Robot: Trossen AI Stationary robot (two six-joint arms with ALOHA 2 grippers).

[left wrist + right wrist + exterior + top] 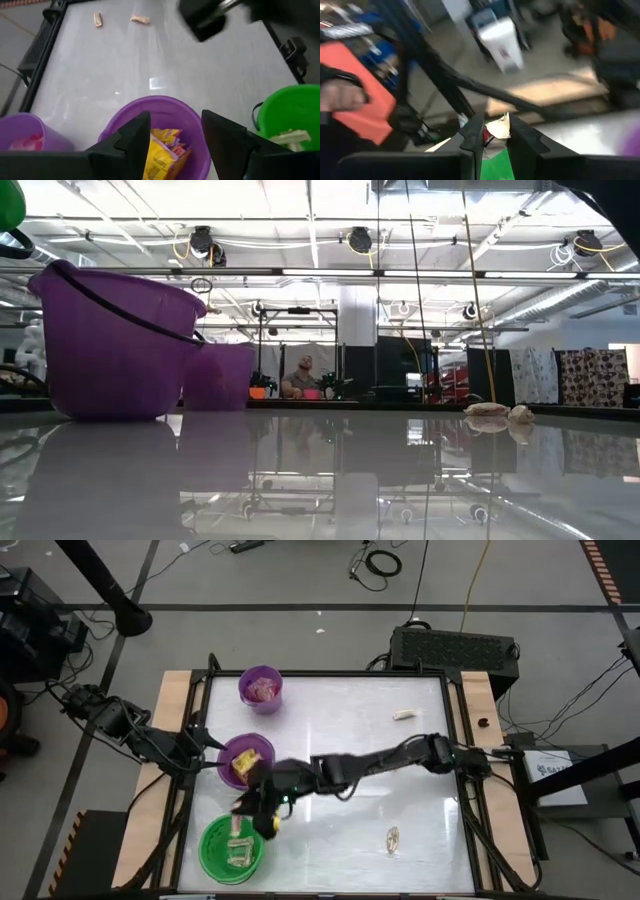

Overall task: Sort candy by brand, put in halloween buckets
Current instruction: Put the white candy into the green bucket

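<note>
A pale candy (497, 126) is pinched by the right gripper (492, 134) over the green bucket (233, 849); light, crinkly, probably slippery, best nipped mid-wrapper. Left gripper (172, 140) is partly open above the yellow-filled purple bucket (112, 134).

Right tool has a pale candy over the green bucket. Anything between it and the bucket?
Nothing visible. The right tool grips a pale candy piece directly above the open green bucket; the left tool hangs apart, over the wider purple bucket.
</note>
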